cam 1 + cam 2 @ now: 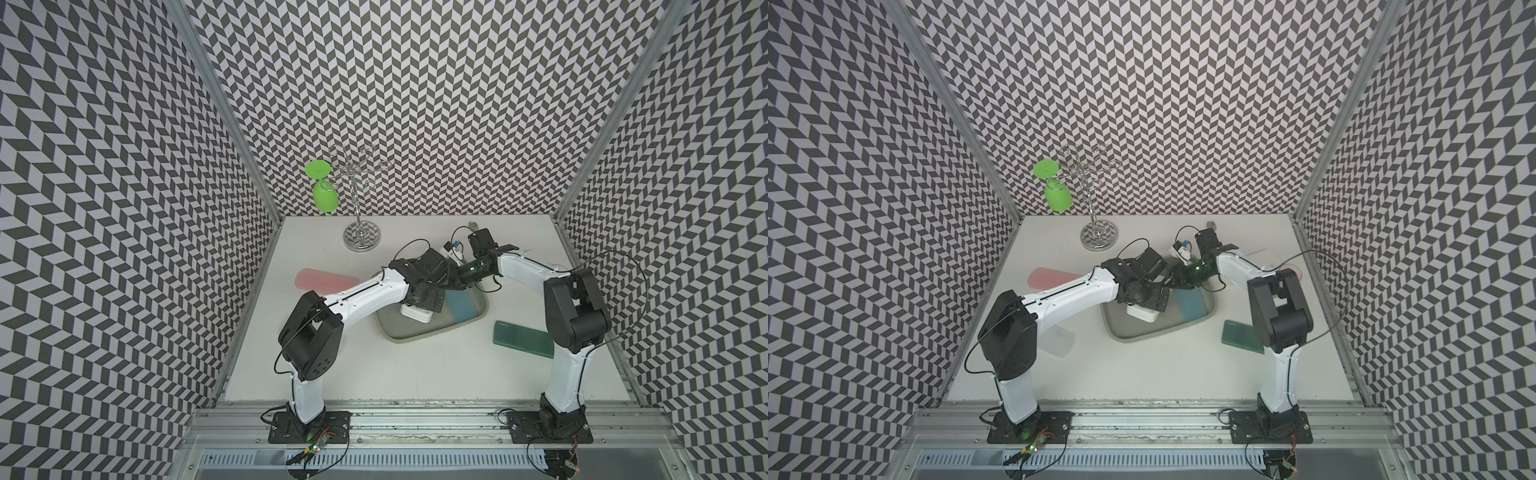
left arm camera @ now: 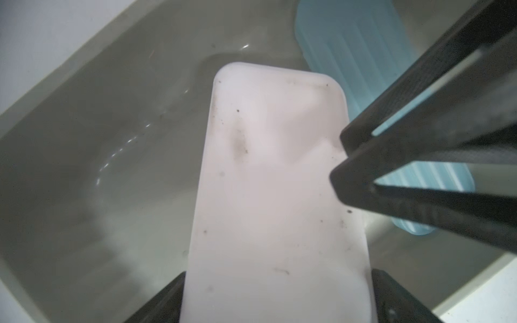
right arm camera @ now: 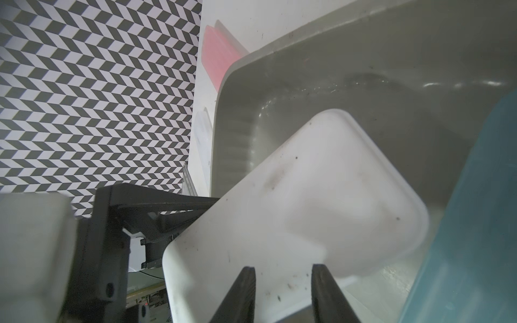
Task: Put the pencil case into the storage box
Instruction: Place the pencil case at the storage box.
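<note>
chevron-patterned walls (image 1: 415,104) close in a white tabletop (image 1: 374,374). the grey storage box (image 1: 395,329) sits mid-table, within reach of both arms. the white pencil case (image 1: 417,314) is already inside the box's outline but not lying flat: in both top views and the right wrist view it tilts, one end low toward the floor of the box.

the left gripper (image 2: 277,296) spans the case across its width, jaws at their widest and pressed against both long sides. that grip looks like what keeps the case propped. the right gripper (image 3: 282,268) comes in from the far side with its jaws only narrowly parted and its tips at one long edge of the case. it is probably there to steady or guide the case, though i cannot tell whether it pinches anything.

a light blue pencil case (image 1: 461,307) already lies flat in the box just beside the white one, so the white one is likely angled toward the free half. a pink pencil case (image 1: 326,279) and a dark green pencil case (image 1: 523,338) lie on the table outside the box, on opposite sides. by my reading the placing is nearly done, and lowering and letting go remain.
</note>
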